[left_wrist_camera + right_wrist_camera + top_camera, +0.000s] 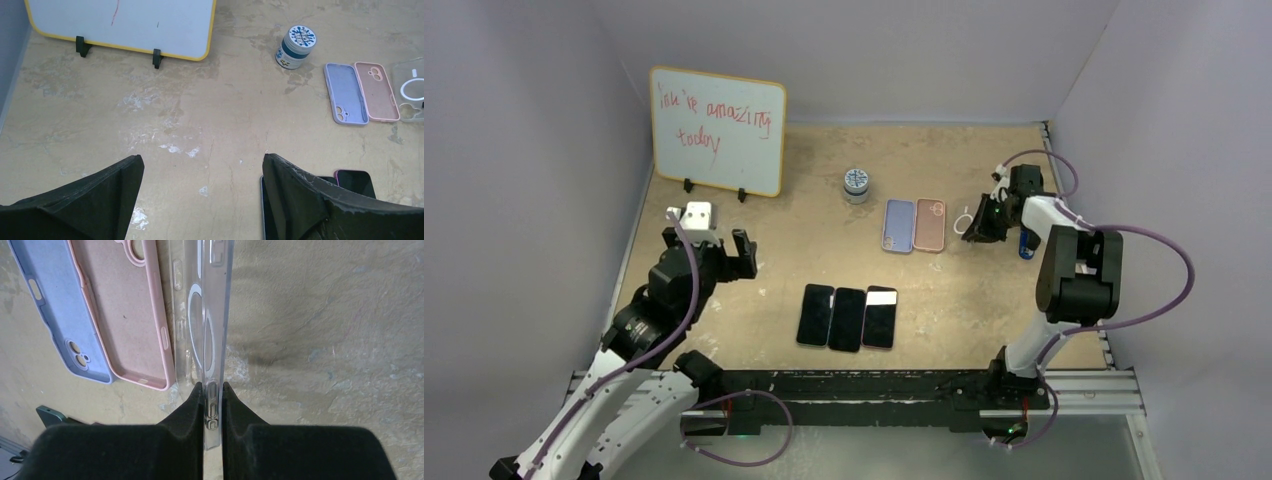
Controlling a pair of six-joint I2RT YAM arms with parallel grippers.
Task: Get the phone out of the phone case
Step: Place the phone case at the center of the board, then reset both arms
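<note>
Three dark phones (847, 317) lie side by side on the table's middle, out of any case; the left wrist view catches their top ends (356, 181). A clear phone case (202, 315) with a white ring stands on edge, tilted up off the table. My right gripper (213, 390) is shut on its side wall by the buttons; from above, that gripper (980, 222) is at the right of the row of cases. My left gripper (202, 165) hangs open over bare table left of the phones, nothing between its fingers (295, 195).
A lilac case (898, 226) and a pink case (930, 224) lie hollow side up just left of the clear one. A small round tin (856, 184) stands behind them. A whiteboard (717, 130) leans at the back left. Walls close in on three sides.
</note>
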